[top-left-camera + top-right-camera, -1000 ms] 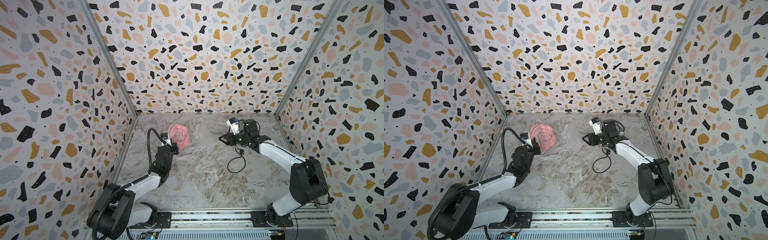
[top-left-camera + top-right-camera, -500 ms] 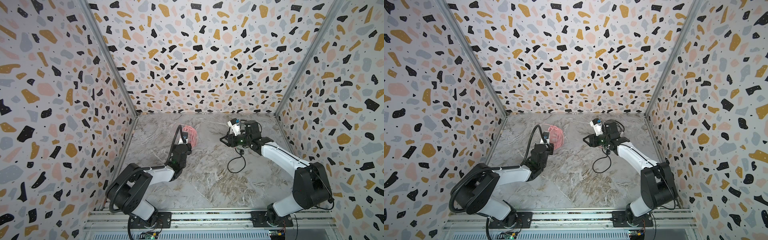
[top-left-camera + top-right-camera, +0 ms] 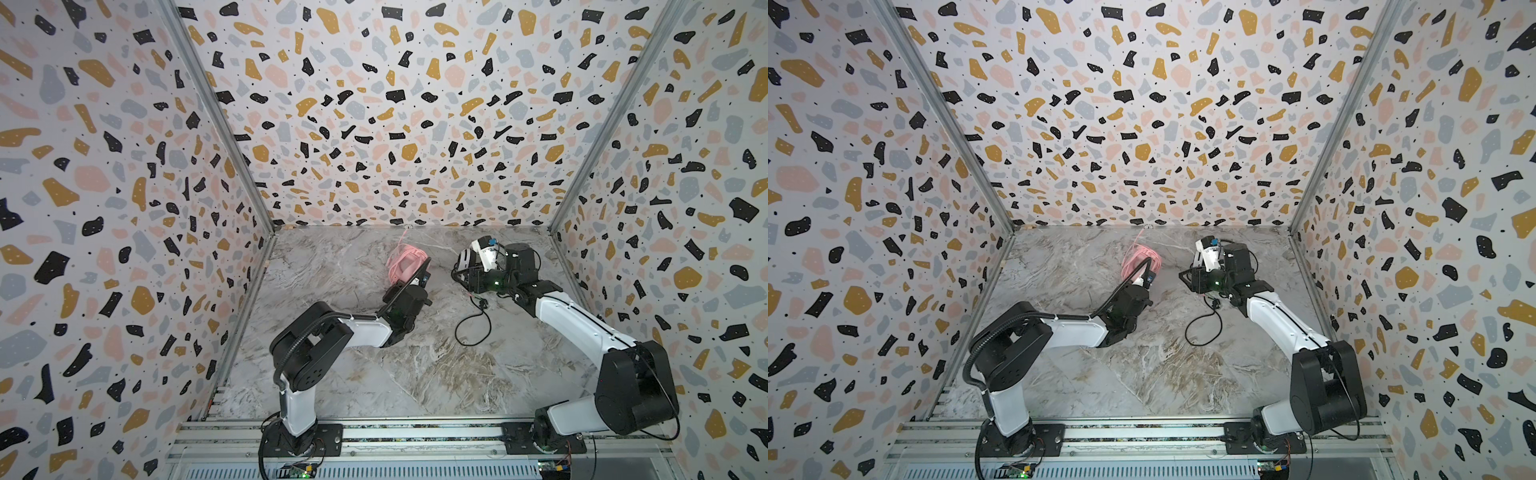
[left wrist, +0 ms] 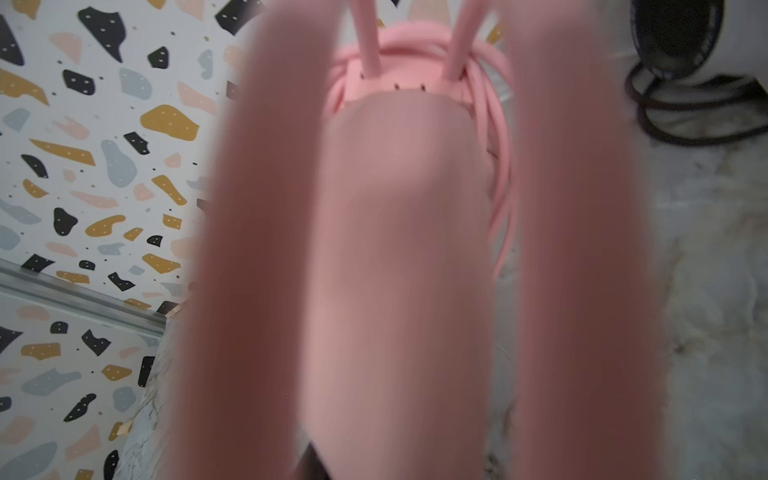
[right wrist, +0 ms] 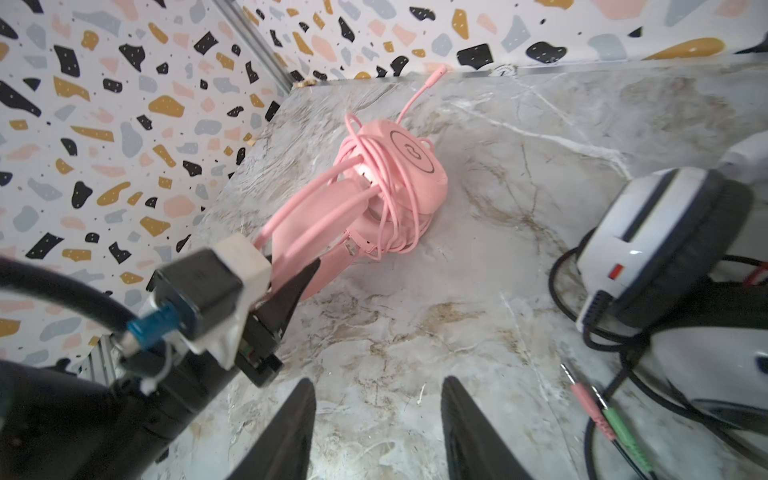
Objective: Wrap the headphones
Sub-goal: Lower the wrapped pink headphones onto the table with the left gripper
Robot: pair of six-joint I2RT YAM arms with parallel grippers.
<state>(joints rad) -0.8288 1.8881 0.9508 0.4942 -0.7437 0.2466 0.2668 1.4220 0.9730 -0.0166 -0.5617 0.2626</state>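
The pink headset (image 3: 405,264) is still in the left gripper, coming down to the table (image 3: 374,374) near the back wall. Its pink cord (image 5: 390,216) is wound in many loops around the earcups, and only the plug end sticks out toward the wall. The left gripper (image 5: 282,270) sits at the headband (image 5: 316,212). One dark finger (image 5: 297,286) shows beside the bands, but I cannot tell how firmly the jaws still hold the band (the left wrist view is a pink blur).

The right gripper (image 5: 378,432) hovers well above bare marble with its jaws spread and empty. It is just beside the white headset (image 5: 665,249), whose black cord (image 3: 469,328) lies loose on the table and ends in plugs (image 5: 598,411).

The pink one looks finished, so the step in hand is most likely setting it down and letting go of it. To do that well, the left jaws should open fully before the arm moves away. The arm should then back out along the headband's line, not sideways, so that no finger hooks a loop and drags the winding loose. It should go low and slow until clear. The black cord is not yet wrapped, and the right gripper looks well placed to pin the white headset for that.
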